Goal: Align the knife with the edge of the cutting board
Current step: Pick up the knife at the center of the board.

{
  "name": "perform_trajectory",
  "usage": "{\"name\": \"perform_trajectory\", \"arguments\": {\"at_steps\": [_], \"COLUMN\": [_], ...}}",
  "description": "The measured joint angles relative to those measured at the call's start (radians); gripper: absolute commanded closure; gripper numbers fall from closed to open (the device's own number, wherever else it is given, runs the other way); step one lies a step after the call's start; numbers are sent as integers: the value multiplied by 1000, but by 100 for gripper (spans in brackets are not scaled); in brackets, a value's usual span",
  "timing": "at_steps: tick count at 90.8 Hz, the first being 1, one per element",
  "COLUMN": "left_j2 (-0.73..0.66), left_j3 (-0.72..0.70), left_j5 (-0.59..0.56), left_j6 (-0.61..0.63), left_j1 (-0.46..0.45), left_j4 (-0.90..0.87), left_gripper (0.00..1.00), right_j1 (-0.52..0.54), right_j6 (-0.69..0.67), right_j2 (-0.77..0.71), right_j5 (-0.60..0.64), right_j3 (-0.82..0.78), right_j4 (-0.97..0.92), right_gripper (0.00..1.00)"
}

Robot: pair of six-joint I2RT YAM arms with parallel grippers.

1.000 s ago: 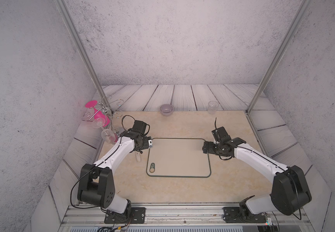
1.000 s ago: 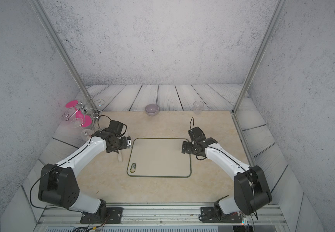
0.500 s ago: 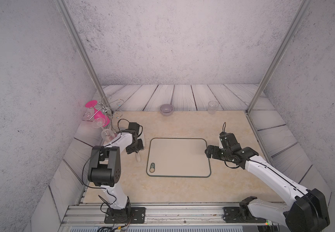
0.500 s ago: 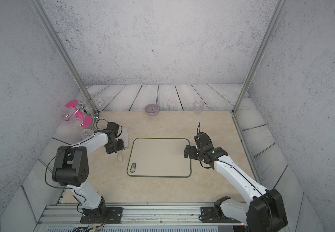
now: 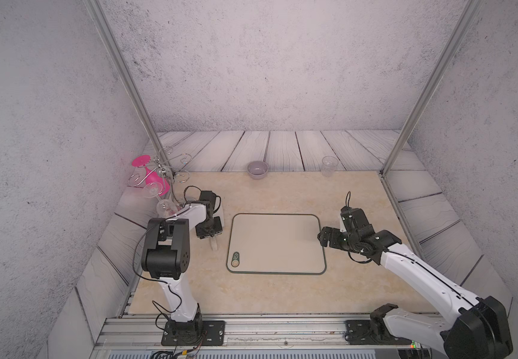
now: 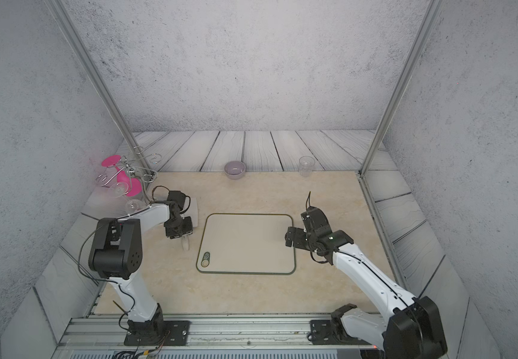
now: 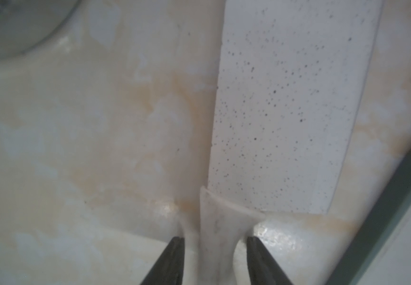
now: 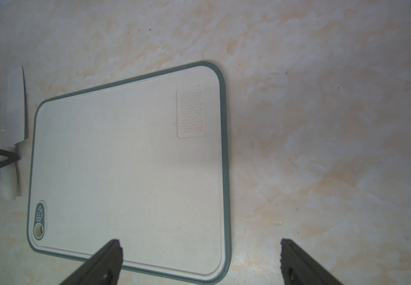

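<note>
Well, the left pincer [image 7: 213, 243] sits with its two dark fingers [image 7: 169, 266] close on either side of the cream handle of the knife [image 7: 285, 111], though I cannot tell whether they actually press it. Ahead of those fingers the broad speckled blade lies flat on the table [image 7: 88, 148], with the cutting board [image 8: 125, 160] just beside it across a thin strip of bare top. Beyond the board the right pincer [image 8: 199, 243] hangs spread wide and empty, straddling the far edge.
</note>
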Motion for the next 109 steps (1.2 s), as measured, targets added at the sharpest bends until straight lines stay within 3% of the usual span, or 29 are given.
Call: {"name": "perform_trajectory", "arguments": {"at_steps": [6, 18, 36, 69, 109], "left_j2": [13, 27, 28, 13, -118], "left_j3": [12, 31, 33, 29, 11], "left_j5": [3, 5, 10, 2, 7], "left_j6": [0, 11, 7, -5, -44], "left_j1": [0, 0, 1, -16, -73], "left_j4": [-5, -19, -19, -29, -68], "left_gripper": [55, 73, 92, 100, 100], "right_j1": [0, 0, 0, 0, 0], "right_j6": [0, 0, 1, 16, 45], "right_j2": [0, 0, 0, 0, -31], "right_j5": [0, 0, 1, 12, 65], "right_j3": [0, 0, 0, -1, -28], "right_j4": [0, 0, 0, 0, -8], "right_gripper": [1, 1, 1, 1, 1]}}
